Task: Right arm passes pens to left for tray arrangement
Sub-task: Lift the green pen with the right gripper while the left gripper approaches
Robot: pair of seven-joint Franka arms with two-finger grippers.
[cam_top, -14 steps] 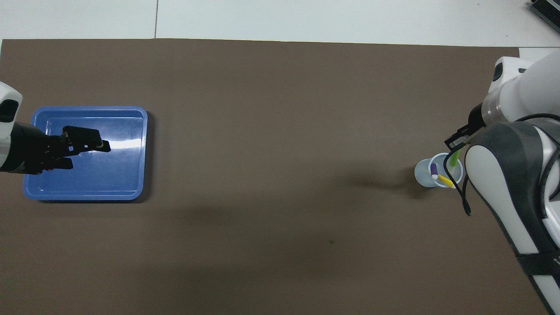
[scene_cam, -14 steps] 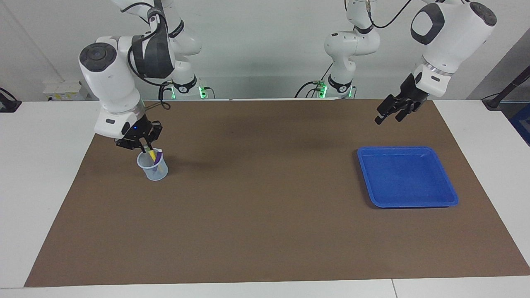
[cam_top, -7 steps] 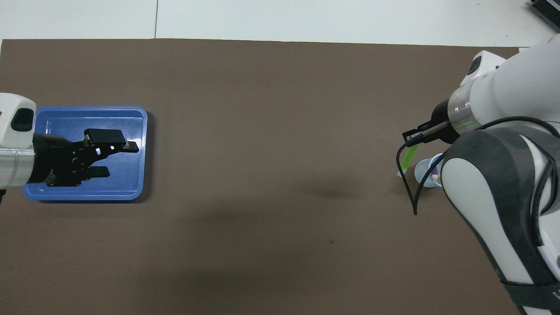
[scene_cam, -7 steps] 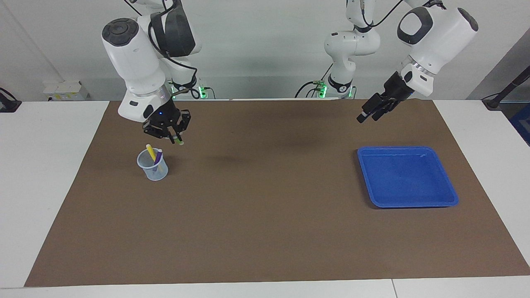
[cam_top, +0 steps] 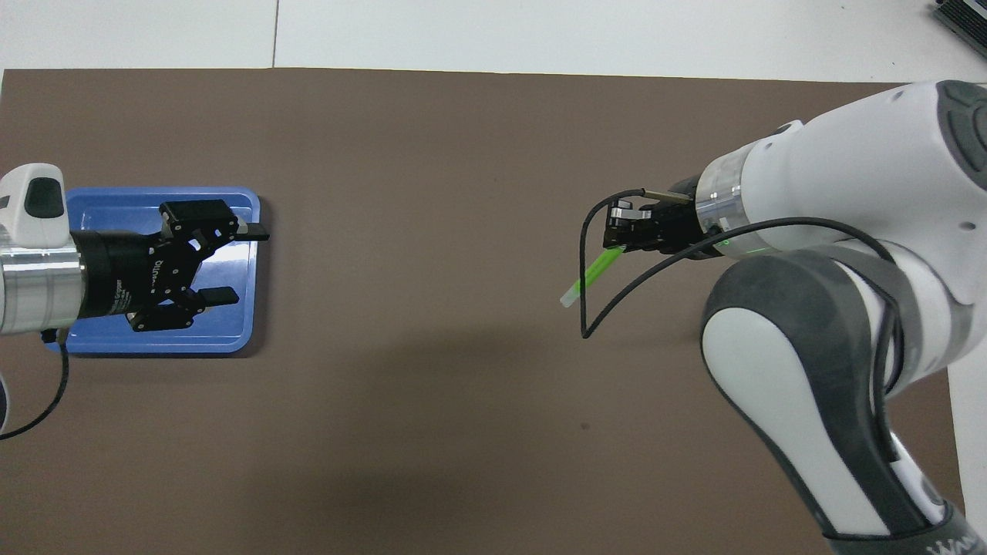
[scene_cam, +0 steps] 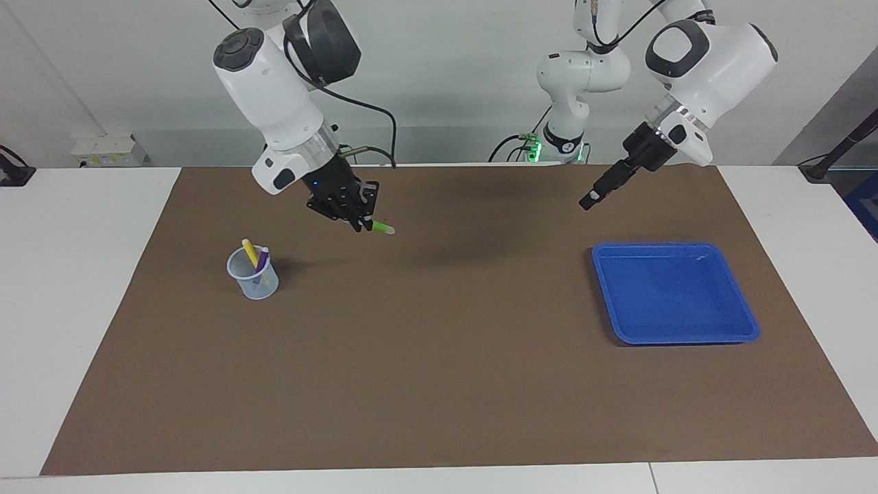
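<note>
The green pen is pinched in the right gripper, up in the air over the brown mat, whitish tip sticking out past the jaws and tilted down. The yellow pen and purple pen are left standing in the mesh cup, below and off to the side of those jaws. The left gripper is held with jaws spread wide, over the edge of the blue tray.

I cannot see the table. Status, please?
Right gripper shut on green pen, over mat. Left gripper open above tray. Nothing between them.
</note>
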